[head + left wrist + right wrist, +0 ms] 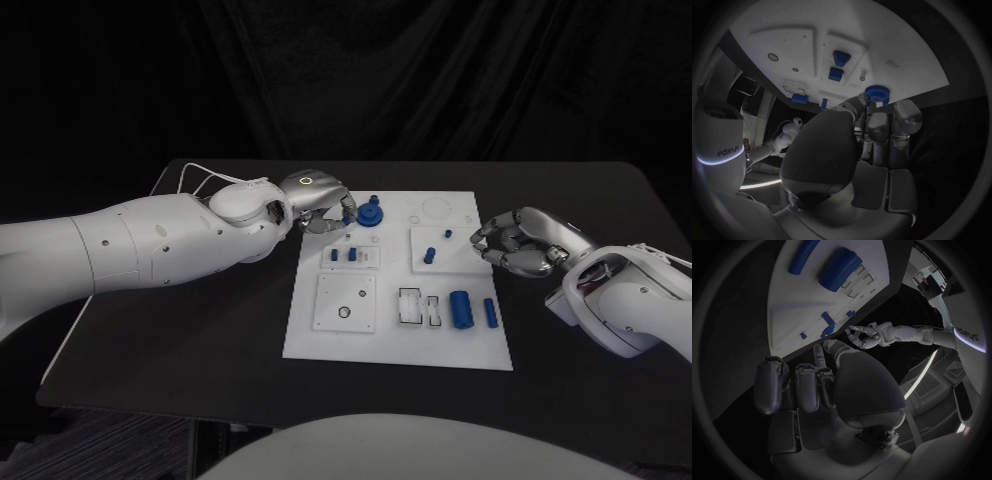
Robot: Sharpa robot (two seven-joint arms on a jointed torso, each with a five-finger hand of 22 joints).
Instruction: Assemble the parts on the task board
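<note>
One blue gear-topped part (372, 213) stands upright at the far left corner of the white task board (332, 340), beside my left hand (320, 205), which pinches a small blue part. My right hand (512, 243), fingers curled on nothing, hovers at the board's right edge, well apart.

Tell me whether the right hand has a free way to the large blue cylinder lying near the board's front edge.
Probably yes: the right hand hovers beside the board's right edge, and the large blue cylinder lies uncovered nearby.
</note>
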